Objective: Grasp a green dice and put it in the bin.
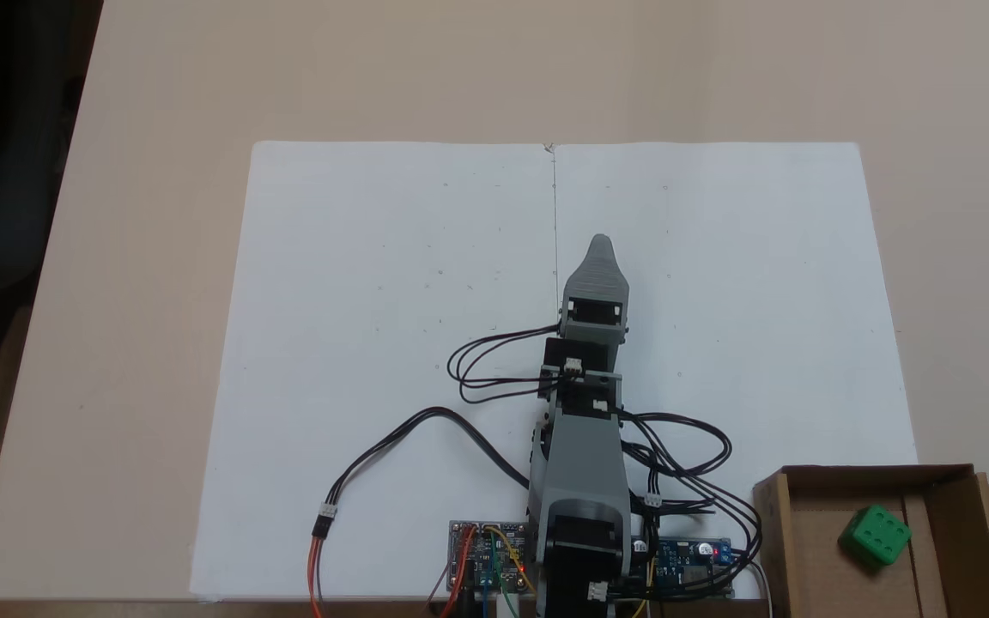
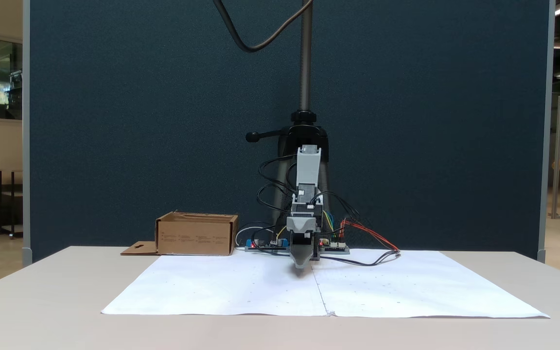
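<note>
The green dice (image 1: 876, 534) sits inside the bin (image 1: 776, 524), on the box floor near the right side as the view from above shows it. The bin is a brown cardboard box at the near right corner of that view, and its flap with the cutout sticks out to the side. The end effector (image 1: 600, 249) points out over the white paper (image 1: 374, 343), well apart from the bin. It is partly open and it holds nothing, but from above I see just one gray tip, so I cannot tell for sure how far open it is. In the low view from the front the end effector (image 2: 301, 265) hangs close to the paper. I think the job looks done, so not much can go wrong now. If the arm swung toward the bin, it might bump the light box and slide it, or the loose black wires (image 1: 494, 360) might catch on something. The tip is low, so it might scrape and wrinkle the paper. The counter (image 1: 160, 129) is smooth and pale beige, with two white sheets laid side by side. Behind the arm stands a dark blue wall panel (image 2: 114, 121) and a black stand with a pole (image 2: 304, 63). A bright room shows at the edges.
</note>
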Motion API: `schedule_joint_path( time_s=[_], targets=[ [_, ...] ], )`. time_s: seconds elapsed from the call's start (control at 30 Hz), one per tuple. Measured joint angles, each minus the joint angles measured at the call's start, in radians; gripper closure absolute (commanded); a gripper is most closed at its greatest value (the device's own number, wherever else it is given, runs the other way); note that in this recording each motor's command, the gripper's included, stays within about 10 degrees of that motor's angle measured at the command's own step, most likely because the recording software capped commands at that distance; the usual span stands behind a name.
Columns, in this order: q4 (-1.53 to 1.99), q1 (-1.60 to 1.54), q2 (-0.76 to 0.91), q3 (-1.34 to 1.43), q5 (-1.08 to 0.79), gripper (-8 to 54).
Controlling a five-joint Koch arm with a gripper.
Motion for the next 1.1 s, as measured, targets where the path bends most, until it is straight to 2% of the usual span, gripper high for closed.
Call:
schedule_joint_path(
  time_s=[0.37, 1.1],
  targets=[
    [-0.295, -0.041, 0.000, 0.106, 0.000, 1.8],
    [-0.299, -0.081, 0.000, 0.106, -0.008, 0.5]
  ],
)
